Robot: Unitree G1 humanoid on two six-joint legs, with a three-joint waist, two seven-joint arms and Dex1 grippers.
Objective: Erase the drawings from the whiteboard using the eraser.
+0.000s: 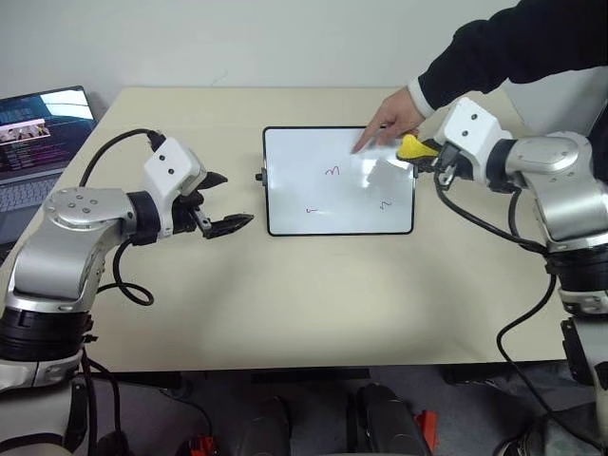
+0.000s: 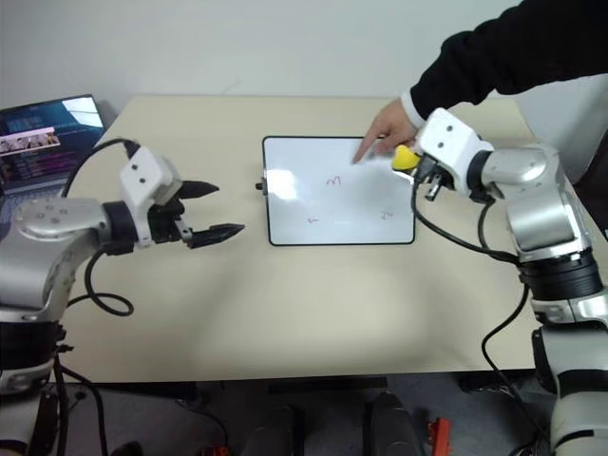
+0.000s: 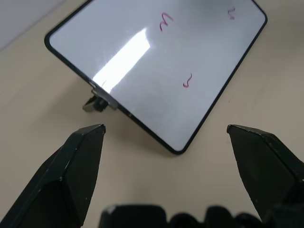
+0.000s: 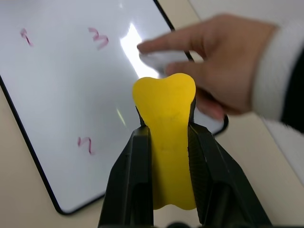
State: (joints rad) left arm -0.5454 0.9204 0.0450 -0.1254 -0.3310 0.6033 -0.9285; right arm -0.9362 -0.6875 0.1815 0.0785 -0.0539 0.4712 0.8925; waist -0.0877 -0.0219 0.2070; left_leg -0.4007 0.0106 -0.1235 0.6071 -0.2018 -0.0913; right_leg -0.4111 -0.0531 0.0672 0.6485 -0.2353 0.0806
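The whiteboard (image 1: 294,161) lies flat in the middle of the table, with three small red drawings (image 1: 332,172) spread over it. My right gripper (image 1: 418,152) hovers at the board's far right corner, shut on the yellow eraser (image 1: 412,147), which sticks out past the fingers (image 4: 137,156). A person's hand (image 1: 391,116) reaches in from the right and rests a fingertip on the board just beside the eraser. Left of the board, my left gripper (image 1: 236,199) is open and empty above the table, pointing at the board's left edge.
An open laptop (image 1: 38,133) sits at the table's far left corner. A small black knob (image 3: 97,102) juts from the board's left edge. The person's dark sleeve (image 1: 513,47) crosses the far right. Bare beige tabletop (image 1: 285,304) stretches in front of the board.
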